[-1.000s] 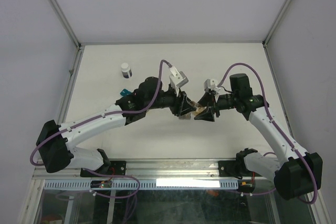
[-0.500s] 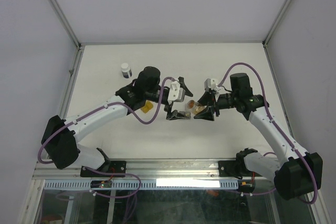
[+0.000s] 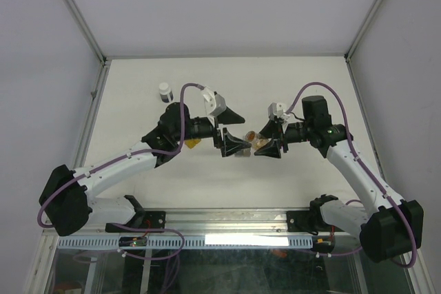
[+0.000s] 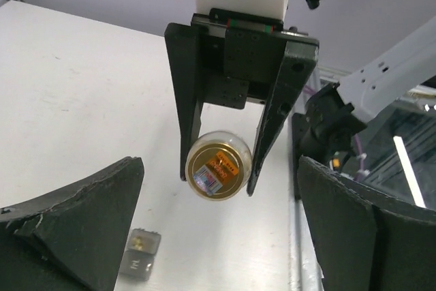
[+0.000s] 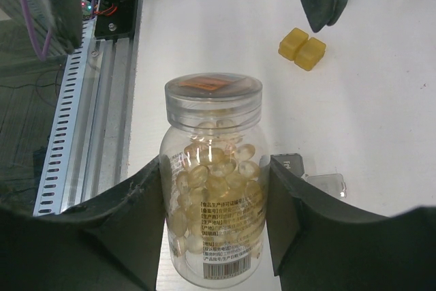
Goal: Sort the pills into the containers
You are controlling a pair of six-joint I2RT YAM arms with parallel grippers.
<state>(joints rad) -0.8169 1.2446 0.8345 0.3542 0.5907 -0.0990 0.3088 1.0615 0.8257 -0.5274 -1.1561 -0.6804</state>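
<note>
A clear pill bottle (image 5: 214, 195), full of pale yellow capsules and with its cap on, stands between the fingers of my right gripper (image 5: 216, 168), which is shut on it. From above the bottle (image 3: 253, 137) hangs well above the table in the right gripper (image 3: 266, 140). My left gripper (image 3: 239, 131) faces its cap, open and apart from it. In the left wrist view the bottle's cap (image 4: 218, 167) sits ahead of the left gripper (image 4: 218, 236). A gray container (image 4: 139, 253) lies below, lid open (image 5: 325, 184). An amber-yellow container (image 5: 302, 48) lies farther left.
A small white bottle with a dark base (image 3: 165, 91) stands at the back left of the table. The amber-yellow container (image 3: 192, 144) lies beside the left arm. The metal rail (image 3: 227, 219) runs along the table's near edge.
The left gripper was closed around the bottle's cap end; it has opened wide and drawn back to the left. The right gripper and bottle have stayed in place.
</note>
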